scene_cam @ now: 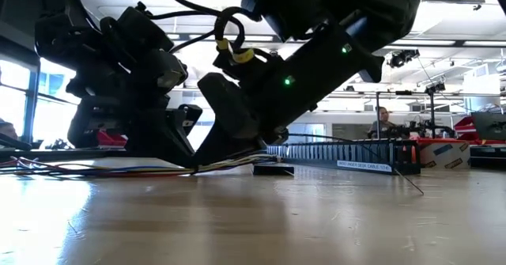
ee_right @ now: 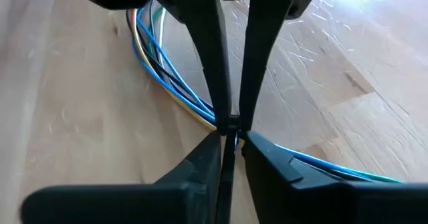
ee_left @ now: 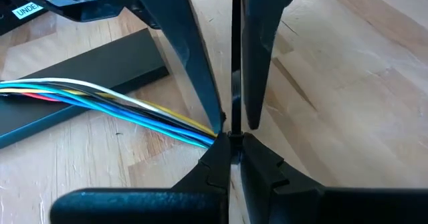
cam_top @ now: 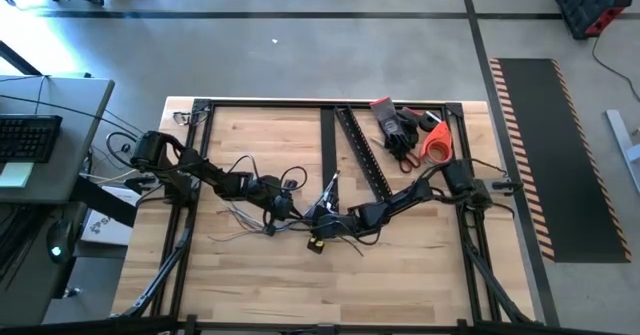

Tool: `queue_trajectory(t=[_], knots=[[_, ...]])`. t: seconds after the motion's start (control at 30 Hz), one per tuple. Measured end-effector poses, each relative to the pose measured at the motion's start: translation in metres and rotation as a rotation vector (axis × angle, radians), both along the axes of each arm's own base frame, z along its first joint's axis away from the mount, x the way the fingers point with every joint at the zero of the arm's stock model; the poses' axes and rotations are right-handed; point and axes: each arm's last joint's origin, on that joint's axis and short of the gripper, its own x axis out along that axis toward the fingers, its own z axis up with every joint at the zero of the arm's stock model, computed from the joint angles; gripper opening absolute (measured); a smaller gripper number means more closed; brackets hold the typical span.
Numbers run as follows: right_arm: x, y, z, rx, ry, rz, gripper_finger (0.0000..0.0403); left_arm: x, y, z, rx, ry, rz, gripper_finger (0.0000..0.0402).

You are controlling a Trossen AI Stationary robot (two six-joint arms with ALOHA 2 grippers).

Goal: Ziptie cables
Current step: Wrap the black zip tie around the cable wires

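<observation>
The cables (cam_top: pixel 250 218) lie as a loose bunch of thin blue, whitish, yellow and dark wires on the wooden table, left of centre. Both grippers meet tip to tip at one spot on the bunch. My left gripper (ee_left: pixel 231 142) reaches in from the table's left and is shut where the wires (ee_left: pixel 114 103) run in. My right gripper (ee_right: pixel 229 142) comes from the right and is slightly open, with a thin black strip (ee_left: pixel 235 57) between its fingers. A thin tail (scene_cam: pixel 371 166) slants away toward the right in the low view. My left gripper is shut at the cable bunch (ee_left: pixel 208 136), low over the table, coming from the table's left. The wires trail away slack on the wood. My right gripper's fingertips reach, slightly apart, to the same spot of the bunch (ee_right: pixel 215 124) from the opposite side. The thin black strip (ee_right: pixel 227 177) lies lengthwise between its fingers. Whether that strip circles the wires is hidden by the fingertips.
Two long black slotted rails (cam_top: pixel 345 155) lie at the table's far middle, one close by in the left wrist view (ee_left: pixel 80 77). Black gloves and an orange-handled tool (cam_top: pixel 410 133) sit at the far right corner. A small dark-and-yellow object (cam_top: pixel 317 243) lies near the grippers.
</observation>
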Motion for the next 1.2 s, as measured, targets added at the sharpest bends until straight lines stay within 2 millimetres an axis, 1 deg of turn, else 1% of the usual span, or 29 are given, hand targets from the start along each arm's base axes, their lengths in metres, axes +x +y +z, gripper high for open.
queue_trajectory(t=[0.1, 0.2, 0.43, 0.5, 0.6, 0.8, 1.03, 1.2], knots=[[0.001, 0.0, 0.0, -0.006, -0.008, 0.005, 0.0036, 0.0, 0.0, 0.0, -0.001, 0.001, 0.0, 0.0001], [0.002, 0.001, 0.002, -0.007, -0.016, 0.008, 0.0034, 0.0, 0.0, 0.0, -0.001, 0.001, -0.001, 0.0001], [0.003, 0.001, 0.004, -0.034, -0.019, 0.027, 0.0058, 0.0, 0.0, 0.0, -0.001, 0.001, -0.001, 0.0001], [0.003, 0.001, 0.003, -0.035, -0.016, 0.027, 0.0058, 0.0, 0.0, 0.0, -0.001, 0.001, -0.001, 0.0001], [0.003, 0.0, 0.003, -0.042, -0.014, 0.031, 0.0047, 0.0, 0.0, 0.0, -0.002, 0.001, -0.002, 0.0001], [0.002, 0.002, 0.003, -0.062, -0.005, 0.046, 0.0008, 0.0, 0.0, 0.0, 0.004, 0.0, -0.006, 0.0001], [-0.003, 0.012, 0.005, -0.109, 0.01, 0.012, 0.0002, 0.001, 0.0, 0.0, 0.004, -0.005, -0.004, 0.0001], [-0.011, 0.02, 0.015, -0.132, 0.049, -0.002, 0.0001, 0.001, 0.0, 0.001, 0.004, -0.014, -0.005, 0.0]])
